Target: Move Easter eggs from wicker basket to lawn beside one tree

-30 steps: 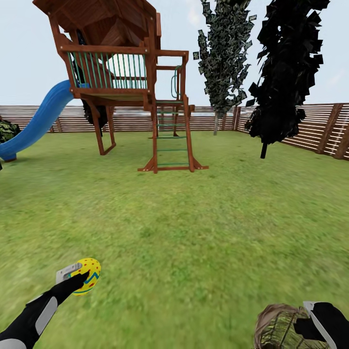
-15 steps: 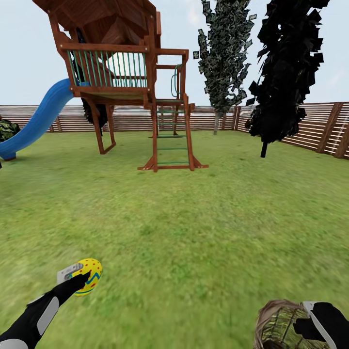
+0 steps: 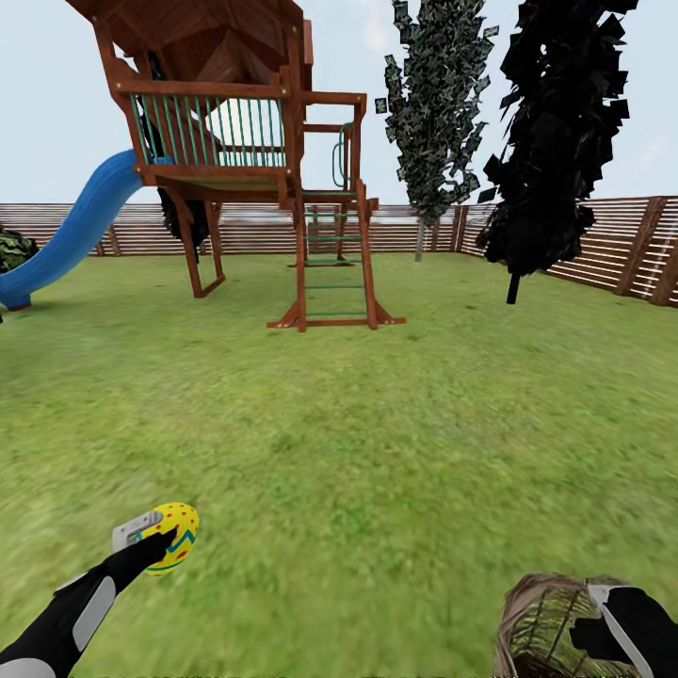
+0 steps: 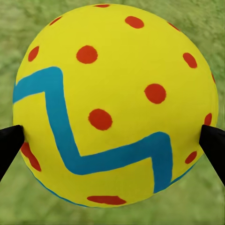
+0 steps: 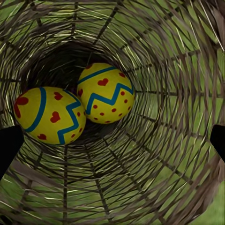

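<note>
Green lawn [image 3: 377, 443] runs out to a slatted fence [image 3: 621, 240], with a wooden play tower [image 3: 235, 141] and blue slide [image 3: 75, 235] ahead, a narrow dark tree [image 3: 435, 104] and an almost black tree [image 3: 556, 141] to the right. No broad-canopied tree is in sight.

The left gripper [image 3: 155, 541] has its fingers closed on one Easter egg [image 3: 169, 535], pinched at its sides. The right gripper [image 3: 612, 626] is at the wicker basket [image 3: 541, 631]; whether its fingers clamp the rim I cannot tell.

Risks, as I judge them: the round egg could squirt out of so narrow a pinch while travelling, and a tilted basket could spill.

From the head camera the basket's inside is dark; the right wrist camera shows two eggs [image 5: 49, 115] [image 5: 107, 91] lying touching at the bottom.
</note>
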